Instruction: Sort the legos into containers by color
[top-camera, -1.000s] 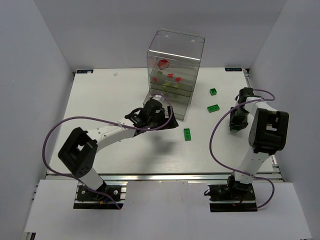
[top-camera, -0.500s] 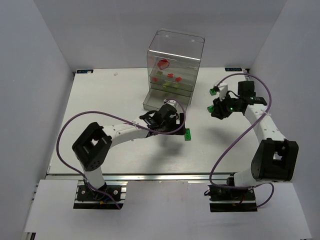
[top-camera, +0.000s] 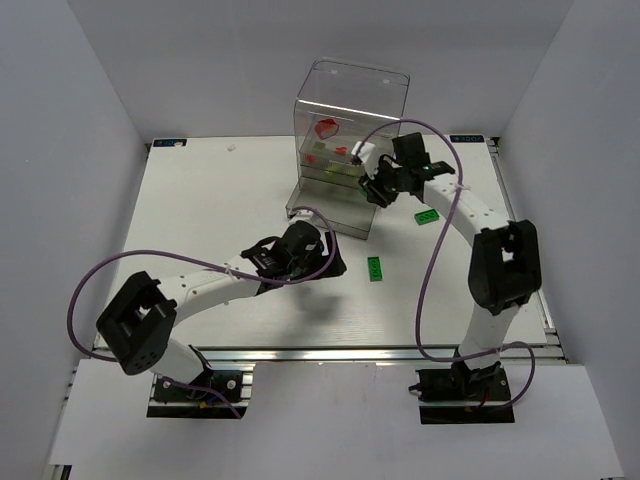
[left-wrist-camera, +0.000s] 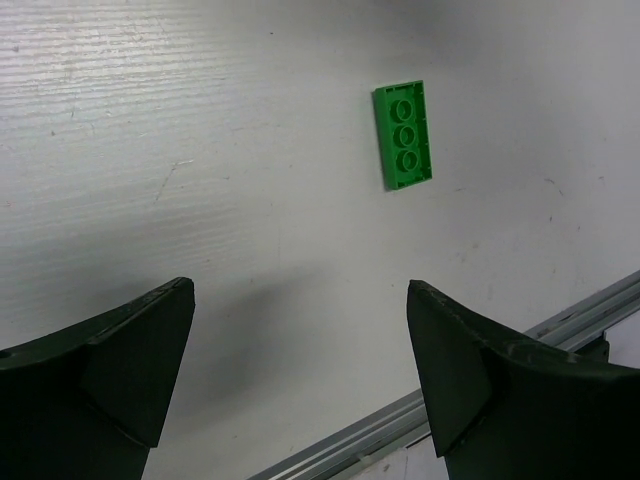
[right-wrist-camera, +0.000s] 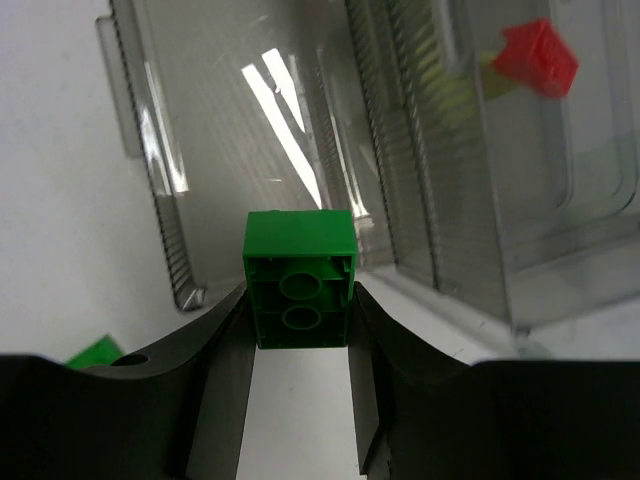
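Observation:
The containers (top-camera: 350, 110) are a tall clear box of stacked drawers at the back centre, with its bottom drawer (top-camera: 322, 214) pulled forward. Red (top-camera: 328, 127) and yellow-green legos (top-camera: 336, 172) lie inside. My right gripper (top-camera: 377, 188) is at the box's right front corner, shut on a dark green lego (right-wrist-camera: 300, 280) held just before the clear drawer wall (right-wrist-camera: 230, 130). My left gripper (top-camera: 330, 262) hovers open over the table with nothing between its fingers. A flat green lego (left-wrist-camera: 403, 135) (top-camera: 375, 268) lies a little beyond it.
Another green lego (top-camera: 427, 217) lies on the white table (top-camera: 200, 200) to the right of the box. A red brick (right-wrist-camera: 540, 57) shows through the box wall. The table's metal front rail (left-wrist-camera: 420, 420) runs along the edge nearest me.
The right arm has swung from the table's right side over to the box, carrying the green lego. The left gripper has drawn back leftwards, away from the flat green lego.

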